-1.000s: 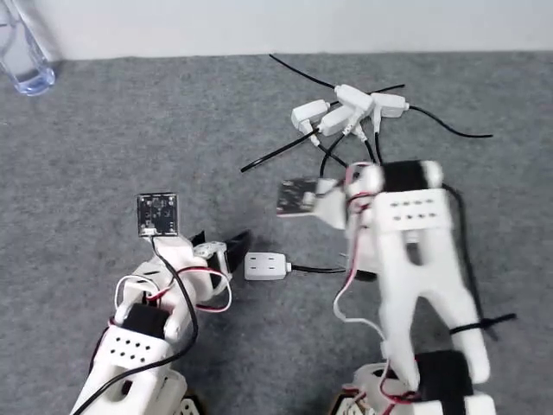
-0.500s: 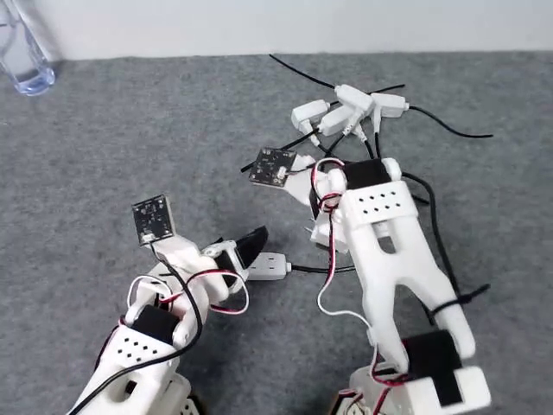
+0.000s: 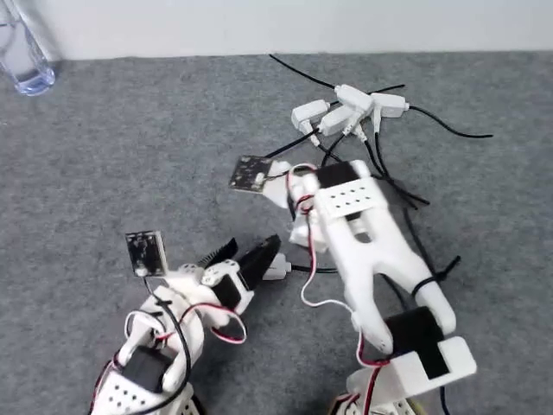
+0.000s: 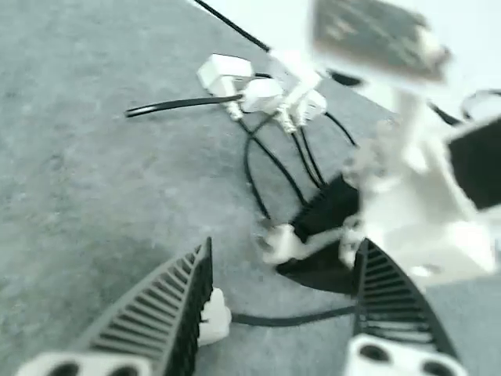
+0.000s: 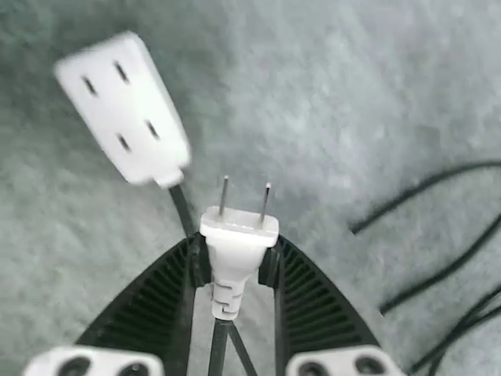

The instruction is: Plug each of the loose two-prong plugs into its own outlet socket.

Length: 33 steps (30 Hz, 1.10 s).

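In the high view, the left claw lies low over the grey bench with its two black fingers spread apart. The white outlet block sits right at the claw's tip, partly hidden by one finger. The block's black cable runs off under the right arm. Well beyond both arms lies a cluster of white plugs with black cords, and a clear glass stands far off at the bench's corner. In the left wrist view, the left claw is apart, the outlet block is partly hidden behind one finger, and the black cable crosses the gap between the fingers. Just ahead of it, the right claw carries a two-prong plug. In the right wrist view, the right claw is clamped on the two-prong plug, whose prongs point straight out from the fingertips. The outlet block lies ahead of the prongs and off to one side, slots showing, not touching the plug.
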### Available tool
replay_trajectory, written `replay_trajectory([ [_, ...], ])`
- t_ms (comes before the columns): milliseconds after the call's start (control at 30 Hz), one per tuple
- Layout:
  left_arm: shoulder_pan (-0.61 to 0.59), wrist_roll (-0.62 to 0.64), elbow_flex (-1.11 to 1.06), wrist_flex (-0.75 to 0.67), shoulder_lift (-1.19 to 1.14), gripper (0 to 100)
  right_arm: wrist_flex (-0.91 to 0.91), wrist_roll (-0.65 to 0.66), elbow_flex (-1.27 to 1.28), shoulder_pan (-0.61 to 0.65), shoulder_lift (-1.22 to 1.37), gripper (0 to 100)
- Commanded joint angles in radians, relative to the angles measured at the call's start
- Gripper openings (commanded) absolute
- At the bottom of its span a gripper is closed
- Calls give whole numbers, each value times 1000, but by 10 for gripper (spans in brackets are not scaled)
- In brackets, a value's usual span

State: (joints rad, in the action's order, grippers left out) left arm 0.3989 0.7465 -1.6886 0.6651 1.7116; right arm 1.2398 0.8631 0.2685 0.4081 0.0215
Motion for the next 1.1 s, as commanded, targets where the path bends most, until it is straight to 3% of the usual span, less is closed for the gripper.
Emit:
replay_trajectory([
  [0,12,-15,18,94,112,272,51,-29,-23,58,-65,9],
  [167,-20,-17,4,34,84,272,166,-35,-72,101,-139,9],
  [567,-52,-15,4,58,86,272,338,-37,-81,102,-341,9],
  [1067,-41,-15,4,92,87,272,341,-135,-94,242,-407,9],
])
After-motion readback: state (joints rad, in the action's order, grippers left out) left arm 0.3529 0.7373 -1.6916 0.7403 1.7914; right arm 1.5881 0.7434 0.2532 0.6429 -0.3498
